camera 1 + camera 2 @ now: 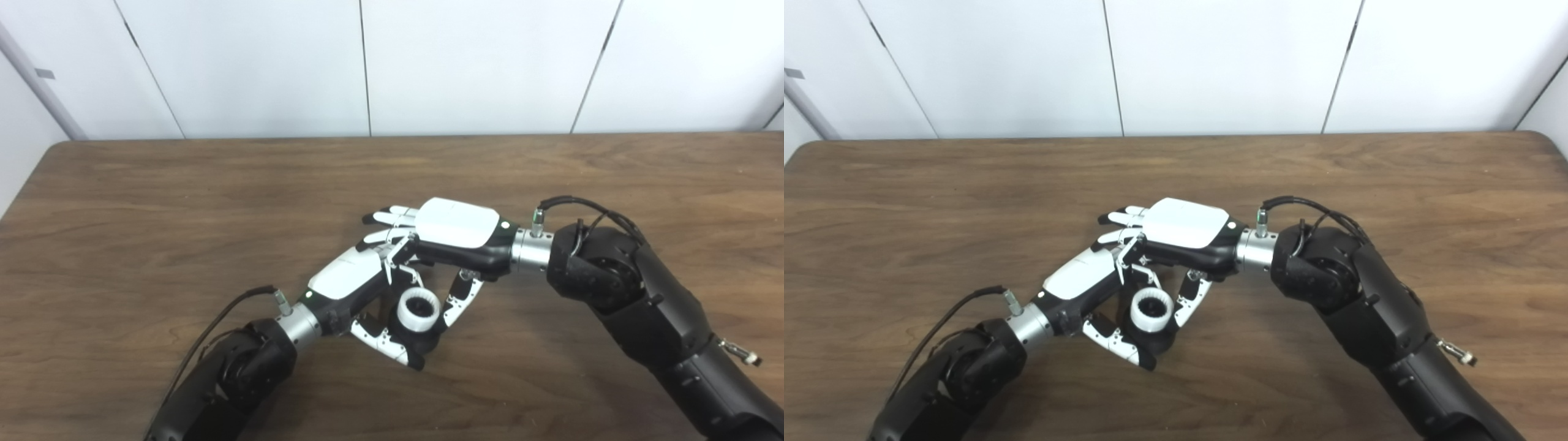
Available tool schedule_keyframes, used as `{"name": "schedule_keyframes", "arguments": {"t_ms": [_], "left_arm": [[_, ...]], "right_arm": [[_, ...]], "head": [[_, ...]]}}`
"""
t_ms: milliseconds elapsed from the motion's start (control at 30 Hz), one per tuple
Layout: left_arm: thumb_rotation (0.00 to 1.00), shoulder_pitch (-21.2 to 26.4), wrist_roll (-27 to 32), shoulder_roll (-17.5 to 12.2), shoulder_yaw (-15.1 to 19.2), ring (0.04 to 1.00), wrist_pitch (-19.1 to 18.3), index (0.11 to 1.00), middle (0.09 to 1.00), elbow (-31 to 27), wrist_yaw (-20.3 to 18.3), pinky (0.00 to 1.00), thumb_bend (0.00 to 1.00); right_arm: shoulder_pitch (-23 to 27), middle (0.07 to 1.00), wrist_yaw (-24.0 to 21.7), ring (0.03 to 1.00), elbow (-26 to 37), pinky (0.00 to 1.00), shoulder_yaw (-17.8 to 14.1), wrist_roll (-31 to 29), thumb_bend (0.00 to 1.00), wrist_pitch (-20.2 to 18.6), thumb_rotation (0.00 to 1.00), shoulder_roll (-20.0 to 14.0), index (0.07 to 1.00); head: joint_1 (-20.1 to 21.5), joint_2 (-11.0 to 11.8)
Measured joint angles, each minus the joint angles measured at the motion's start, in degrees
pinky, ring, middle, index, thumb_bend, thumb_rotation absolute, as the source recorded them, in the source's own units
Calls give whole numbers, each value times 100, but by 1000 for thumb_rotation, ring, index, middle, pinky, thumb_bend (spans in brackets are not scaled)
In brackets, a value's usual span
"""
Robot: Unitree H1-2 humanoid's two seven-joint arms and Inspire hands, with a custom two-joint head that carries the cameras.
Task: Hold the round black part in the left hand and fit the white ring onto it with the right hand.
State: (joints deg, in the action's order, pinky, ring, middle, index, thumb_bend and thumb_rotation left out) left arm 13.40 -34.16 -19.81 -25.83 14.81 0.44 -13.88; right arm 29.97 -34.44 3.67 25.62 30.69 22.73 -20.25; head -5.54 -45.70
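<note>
Left hand (352, 285) is clamped on the round black part (422, 340) low over the tabletop (153, 214), thumb curled under it. White ring (419, 309) sits on top of the part, bore facing up toward the cameras — looks seated or near it; can't tell if fully home. Right hand (456, 229) lies palm-down just above and behind, fingers straight out over the left hand, thumb hanging beside the ring; whether it touches the ring I can't tell. Any final press goes straight down the bore axis — right hand is the nearer one.
</note>
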Motion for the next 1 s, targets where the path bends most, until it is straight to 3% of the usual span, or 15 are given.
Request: {"name": "schedule_keyframes", "arguments": {"t_ms": [833,867,900,1000], "left_arm": [[62,33,-134,202,-90,1000,-80,481,913,1,-57,1000,525],[62,41,-151,213,-94,1000,-88,481,911,1,-57,1000,525],[63,47,-160,223,-94,1000,-101,481,911,1,-60,1000,525],[63,48,-188,237,-98,1000,-104,480,909,1,-53,1000,525]], "right_arm": [[-39,935,-402,1000,399,1000,44,-41,521,-227,157,-242,492],[-39,940,-412,1000,406,1000,43,-44,756,-228,225,-257,538],[-40,943,-415,1000,407,1000,43,-51,876,-228,260,-269,562],[-62,954,-437,1000,416,1000,46,-126,988,-227,285,-293,598]], "head": [[-281,-71],[-281,-62],[-281,-62],[-290,-35]]}}
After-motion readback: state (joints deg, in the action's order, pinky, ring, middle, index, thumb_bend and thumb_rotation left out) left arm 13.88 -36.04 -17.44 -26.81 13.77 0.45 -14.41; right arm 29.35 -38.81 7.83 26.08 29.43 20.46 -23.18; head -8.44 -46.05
